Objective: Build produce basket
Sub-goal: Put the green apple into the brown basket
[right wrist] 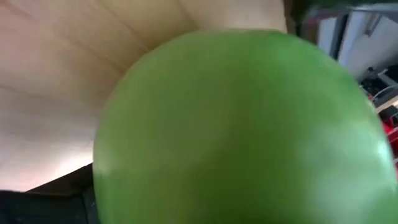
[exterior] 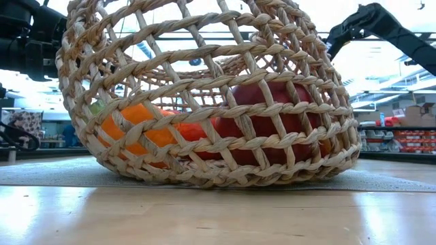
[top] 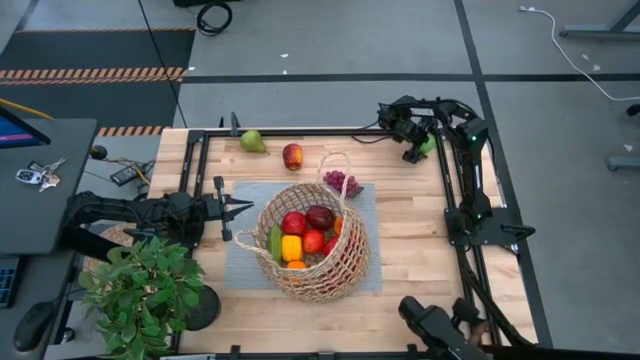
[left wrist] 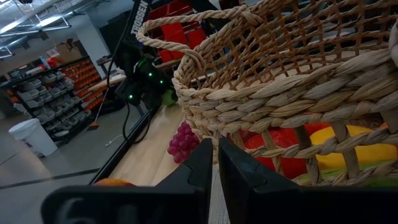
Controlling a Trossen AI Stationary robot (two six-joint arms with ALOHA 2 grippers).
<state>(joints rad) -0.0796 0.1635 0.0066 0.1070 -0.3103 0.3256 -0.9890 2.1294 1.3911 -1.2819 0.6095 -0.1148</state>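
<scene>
The basket [top: 312, 240] sits on a grey mat [top: 240, 262] mid-counter, holding red, yellow and orange produce [top: 300, 232]. The left gripper [top: 243, 209] rests just beside its rim, fingers [left wrist: 239, 180] together and empty. The right gripper [top: 420, 146] is at the far right corner, fingers wide apart around a green apple [right wrist: 242, 130]; whether they clamp it is unclear. A pear [top: 252, 142], an apple [top: 292, 156] and grapes [top: 342, 183] lie outside.

Basket [top: 318, 243] sits on a mat [top: 238, 265] at the middle of the table [top: 420, 250]; produce [top: 305, 233] lies inside it. Grapes [top: 340, 182] lie on the mat just behind the basket. An apple [top: 292, 156] and a pear [top: 252, 142] lie behind those, near the far edge, pear to the left. Plant [top: 145, 293] stands at the near left corner. Left gripper [top: 244, 208] is just left of the basket; right gripper [top: 422, 147] is at the far right corner.
</scene>
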